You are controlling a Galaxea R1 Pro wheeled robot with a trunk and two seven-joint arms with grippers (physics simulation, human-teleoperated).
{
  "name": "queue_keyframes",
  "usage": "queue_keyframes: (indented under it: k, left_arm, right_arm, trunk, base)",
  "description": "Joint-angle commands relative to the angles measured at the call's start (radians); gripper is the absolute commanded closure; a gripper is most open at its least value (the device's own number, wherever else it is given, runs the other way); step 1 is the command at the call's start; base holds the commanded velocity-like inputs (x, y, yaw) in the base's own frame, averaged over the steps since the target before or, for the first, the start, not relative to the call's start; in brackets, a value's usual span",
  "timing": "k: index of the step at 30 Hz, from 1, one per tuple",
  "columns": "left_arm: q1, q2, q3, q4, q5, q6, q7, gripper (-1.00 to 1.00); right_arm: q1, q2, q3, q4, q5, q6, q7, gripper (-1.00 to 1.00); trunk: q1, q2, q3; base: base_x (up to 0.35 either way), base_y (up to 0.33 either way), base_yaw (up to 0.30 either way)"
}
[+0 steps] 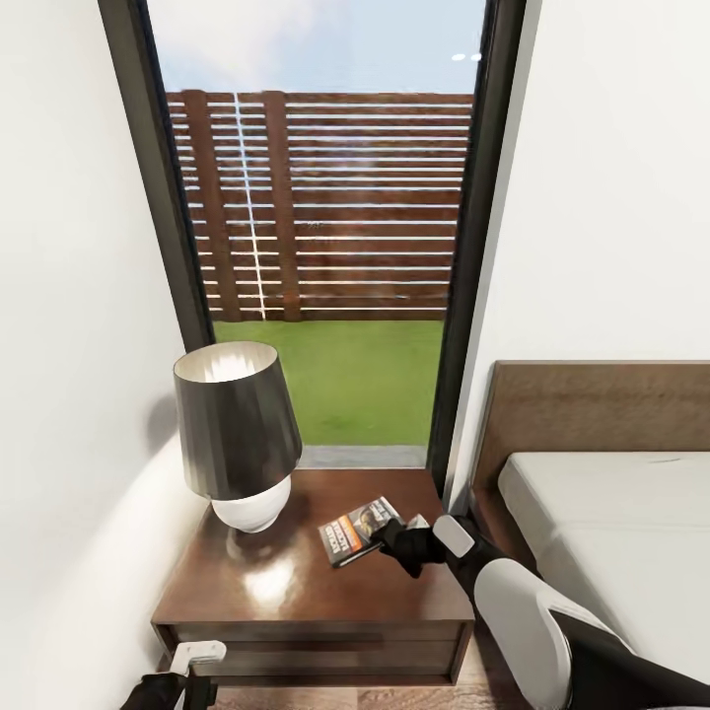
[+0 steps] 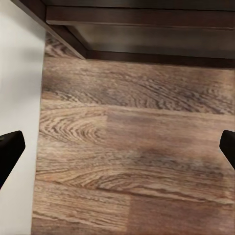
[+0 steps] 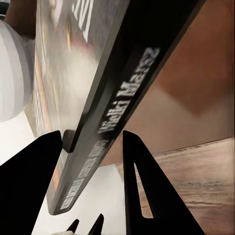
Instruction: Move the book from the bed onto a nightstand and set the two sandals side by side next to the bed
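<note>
Leftmost, the left gripper hangs low before the nightstand, its fingers spread wide over bare wood-plank floor, holding nothing. On the nightstand's glossy top, at its left side, stands a table lamp with a dark shade and a white rounded base. Right of the lamp the right gripper holds up the book, a paperback with an orange band, over the top's right half. The right gripper is at the book's right edge; the right wrist view shows the spine passing between the two fingers, which are set narrow about it. Behind is a tall dark-framed window. Rightmost stands the bed, just beside the nightstand, with a pale mattress and a brown headboard.
</note>
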Motion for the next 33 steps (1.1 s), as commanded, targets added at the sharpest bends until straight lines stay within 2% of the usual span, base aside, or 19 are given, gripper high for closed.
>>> queue_keyframes:
  k: [1,16,20,25,29,33]
  left_arm:
    - [-0.001,-0.001,0.006,-0.003,-0.007,0.004,-0.005,-1.00]
    - [-0.001,0.000,0.007,-0.003,-0.007,0.004,-0.005,-1.00]
    - [-0.001,0.000,0.007,-0.003,-0.007,0.004,-0.005,-1.00]
    - [-0.001,-0.001,0.006,-0.003,-0.007,0.004,-0.005,-1.00]
    - [-0.001,-0.001,0.006,-0.003,-0.007,0.004,-0.005,-1.00]
    - [-0.001,-0.001,0.006,-0.003,-0.007,0.004,-0.005,-1.00]
  right_arm:
    - [-0.001,0.001,-0.004,-0.001,-0.002,0.005,-0.009,1.00]
    - [-0.026,0.001,-0.010,0.000,-0.008,0.014,-0.042,1.00]
    - [-0.039,0.001,-0.011,0.001,-0.031,0.034,-0.081,1.00]
    - [-0.049,0.002,-0.011,0.001,-0.083,0.042,-0.140,1.00]
    - [-0.051,0.002,-0.012,0.001,-0.095,0.043,-0.153,1.00]
    - [-0.055,0.003,-0.012,0.001,-0.103,0.044,-0.165,1.00]
  trunk:
    - [0.000,0.000,-0.001]
    - [0.000,0.000,-0.001]
    - [0.008,-0.014,-0.007]
    - [0.015,-0.028,-0.014]
    - [0.015,-0.028,-0.014]
    - [0.031,-0.056,-0.026]
  base:
    - [0.000,0.000,0.000]
    - [0.000,0.000,0.000]
    - [0.000,0.000,0.000]
    - [0.000,0.000,0.000]
    - [0.000,0.000,0.000]
    - [0.000,0.000,0.000]
